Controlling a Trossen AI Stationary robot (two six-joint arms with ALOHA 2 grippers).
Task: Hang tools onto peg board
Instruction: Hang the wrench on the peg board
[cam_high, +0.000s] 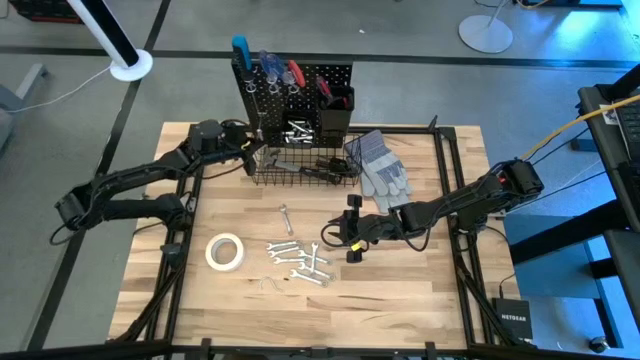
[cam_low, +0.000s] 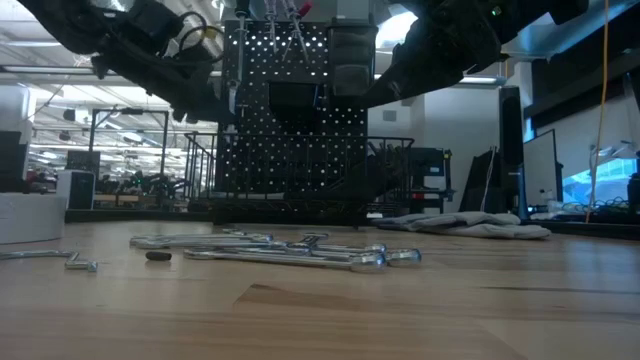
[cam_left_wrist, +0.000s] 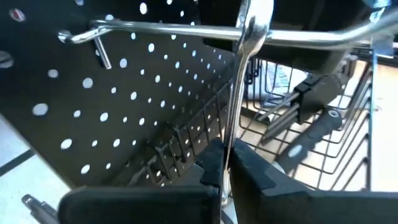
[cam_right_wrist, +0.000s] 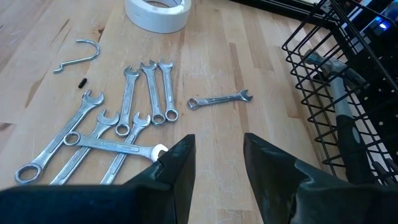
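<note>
The pale wooden worktop stood on grey floor; wrenches lay near the peg board. Left gripper pinched one wrench at a hook; right gripper's jaws hung parted, empty.

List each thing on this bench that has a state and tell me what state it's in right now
left gripper: shut on a wrench, at the peg board.
wrench: upright, its ring end over a silver hook.
right gripper: open, empty, above the loose wrenches.
loose wrenches: lying flat on the table.
tape roll: flat on the table.
loose hook: lying on the table.
wire basket: holding tools.
gloves: lying beside the basket.
</note>
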